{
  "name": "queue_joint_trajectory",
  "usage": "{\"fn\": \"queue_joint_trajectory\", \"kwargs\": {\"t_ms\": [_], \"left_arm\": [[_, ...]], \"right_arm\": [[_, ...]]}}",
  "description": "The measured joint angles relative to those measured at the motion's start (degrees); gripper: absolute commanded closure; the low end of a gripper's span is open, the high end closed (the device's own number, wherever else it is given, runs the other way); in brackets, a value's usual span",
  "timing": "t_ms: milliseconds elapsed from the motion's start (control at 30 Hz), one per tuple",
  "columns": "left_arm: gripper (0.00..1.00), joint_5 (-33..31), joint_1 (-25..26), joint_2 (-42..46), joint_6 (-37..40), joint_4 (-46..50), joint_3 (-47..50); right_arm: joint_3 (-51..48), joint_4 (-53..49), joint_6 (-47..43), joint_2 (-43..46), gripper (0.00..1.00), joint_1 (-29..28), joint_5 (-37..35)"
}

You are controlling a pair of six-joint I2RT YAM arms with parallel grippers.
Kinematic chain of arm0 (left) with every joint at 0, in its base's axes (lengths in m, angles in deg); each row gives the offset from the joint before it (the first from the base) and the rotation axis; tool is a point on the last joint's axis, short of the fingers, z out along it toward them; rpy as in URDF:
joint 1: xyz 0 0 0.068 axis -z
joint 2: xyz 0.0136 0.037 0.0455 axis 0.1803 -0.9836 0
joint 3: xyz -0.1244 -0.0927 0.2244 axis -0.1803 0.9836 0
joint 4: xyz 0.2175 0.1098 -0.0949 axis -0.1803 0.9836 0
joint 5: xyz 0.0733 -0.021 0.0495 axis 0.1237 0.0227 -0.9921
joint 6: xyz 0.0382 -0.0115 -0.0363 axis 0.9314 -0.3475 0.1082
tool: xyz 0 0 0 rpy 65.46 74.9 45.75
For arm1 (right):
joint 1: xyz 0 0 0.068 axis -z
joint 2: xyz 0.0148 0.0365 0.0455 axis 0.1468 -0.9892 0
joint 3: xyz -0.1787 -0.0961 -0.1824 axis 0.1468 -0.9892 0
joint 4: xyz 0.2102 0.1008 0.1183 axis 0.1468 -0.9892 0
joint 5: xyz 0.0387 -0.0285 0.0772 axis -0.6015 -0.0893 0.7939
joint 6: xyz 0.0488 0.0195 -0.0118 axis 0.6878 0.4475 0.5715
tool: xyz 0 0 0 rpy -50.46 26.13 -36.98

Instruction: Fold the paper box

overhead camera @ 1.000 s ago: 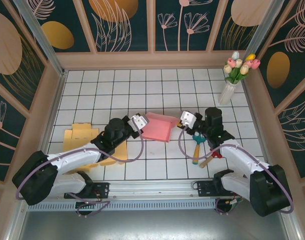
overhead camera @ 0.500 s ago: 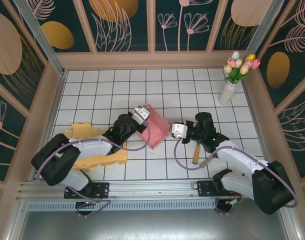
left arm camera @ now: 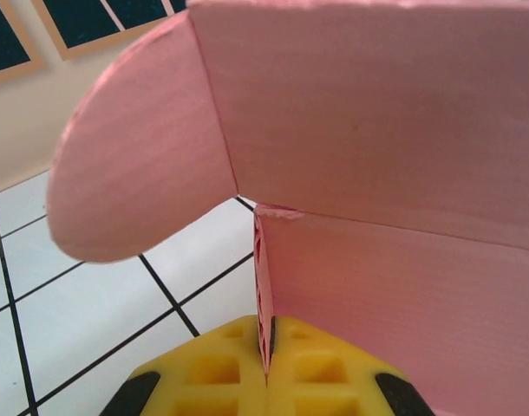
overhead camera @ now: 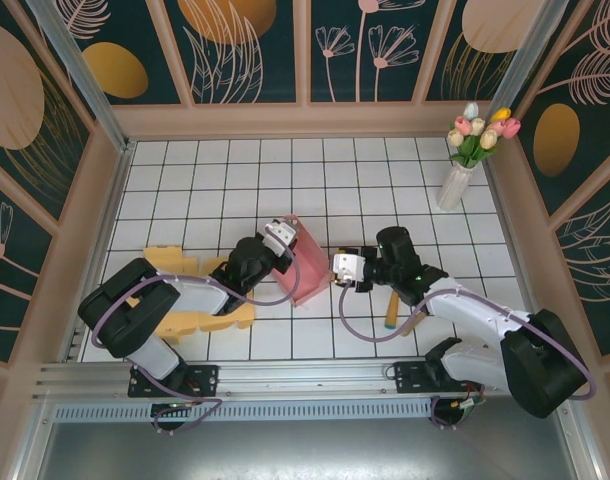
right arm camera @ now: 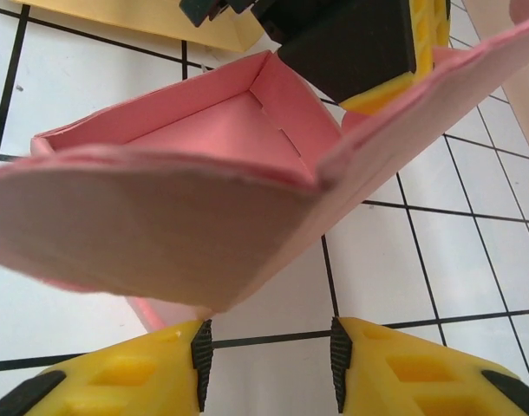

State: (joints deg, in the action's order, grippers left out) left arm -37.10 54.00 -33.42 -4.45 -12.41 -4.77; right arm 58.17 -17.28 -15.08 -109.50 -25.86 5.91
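The pink paper box [overhead camera: 307, 268] is open with its lid raised in the middle of the white tiled bench [overhead camera: 235, 170]. The left fingers [left arm camera: 221, 381] pinch one thin wall of it tight. The right fingers [right arm camera: 117, 377] are apart and hold nothing, just beside the box's round flap. Yellow card sheets [overhead camera: 170, 264] lie to the left.

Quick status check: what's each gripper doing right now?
Left gripper: closed, pinching a wall of the pink paper box.
Right gripper: open, holding nothing, with the box close in front.
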Motion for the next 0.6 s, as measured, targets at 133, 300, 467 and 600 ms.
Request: {"fn": "queue_joint_trajectory", "kwargs": {"t_ms": [133, 300, 467, 600], "left_arm": [[1.00, -0.02, 0.11, 0.00, -0.44, -2.05, 1.57], [1.00, -0.02, 0.20, -0.39, -1.51, -4.85, 3.45], [1.00, 0.00, 0.22, -2.29, -2.71, -8.20, 4.76], [1.00, -0.02, 0.26, -3.41, -3.28, -10.16, 5.62]], "right_arm": [[0.98, -2.08, 0.02, 0.00, 0.54, -1.20, -0.79], [1.90, -3.69, 0.02, -0.35, 0.54, -3.37, -1.88], [2.97, -5.27, 0.00, -1.14, 0.54, -6.05, -3.17], [3.56, -7.56, 0.04, -1.14, 0.53, -7.61, -4.31]]}}
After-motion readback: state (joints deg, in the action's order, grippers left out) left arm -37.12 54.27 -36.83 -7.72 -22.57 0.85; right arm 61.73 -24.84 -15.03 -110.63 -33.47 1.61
